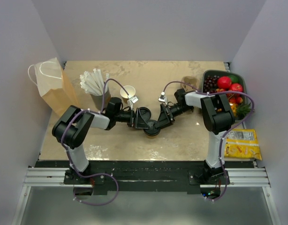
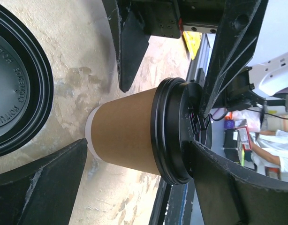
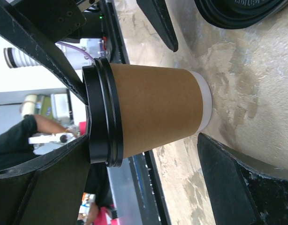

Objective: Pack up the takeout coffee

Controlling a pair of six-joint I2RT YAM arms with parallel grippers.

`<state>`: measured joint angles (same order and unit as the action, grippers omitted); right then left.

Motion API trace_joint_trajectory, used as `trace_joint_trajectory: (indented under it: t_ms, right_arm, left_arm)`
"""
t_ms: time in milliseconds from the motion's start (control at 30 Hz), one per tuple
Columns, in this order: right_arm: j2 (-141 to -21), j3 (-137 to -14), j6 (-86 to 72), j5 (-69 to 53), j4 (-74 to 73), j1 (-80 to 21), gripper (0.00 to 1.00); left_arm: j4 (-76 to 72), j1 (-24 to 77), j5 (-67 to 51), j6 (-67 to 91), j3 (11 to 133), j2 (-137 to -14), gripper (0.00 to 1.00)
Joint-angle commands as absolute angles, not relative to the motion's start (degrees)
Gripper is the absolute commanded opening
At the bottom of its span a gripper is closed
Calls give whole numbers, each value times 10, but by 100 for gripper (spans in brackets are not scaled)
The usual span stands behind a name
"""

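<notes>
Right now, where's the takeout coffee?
The takeout coffee stands upright at the middle of the table in the top view, between the left gripper and the right gripper, with a loose black lid lying beside it.

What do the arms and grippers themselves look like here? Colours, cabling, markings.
Both the left arm and right arm mix white links with black joint housings, and a purple cable loops along each. The left gripper and right gripper are black; fingers are broad, tapered wedges with scuffed edges. No markings readable.
</notes>
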<state>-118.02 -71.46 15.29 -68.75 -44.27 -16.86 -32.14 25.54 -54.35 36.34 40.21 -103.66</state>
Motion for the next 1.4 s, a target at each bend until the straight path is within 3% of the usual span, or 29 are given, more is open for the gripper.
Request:
trace_joint_trajectory:
  t_ms: [0,300,967,1233,1367]
  right_arm:
    - [-1202,-712,183,-629,-426,-169,92]
    - [-1211,-708,167,-622,-391,-167,91]
    - [-1123,-852,216,-607,-471,-166,99]
    - [-1097,-989,208,-489,-467,-132,98]
    - [-1121,-1113,308,-403,-539,-96,95]
  left_arm:
    - [-309,237,-496,336,405,-1075,91]
    - [-295,231,-491,321,399,-1097,91]
    - [-244,238,-522,280,476,-981,100]
    - [-126,204,-447,179,540,-944,100]
    - [-64,198,-439,113,579,-904,100]
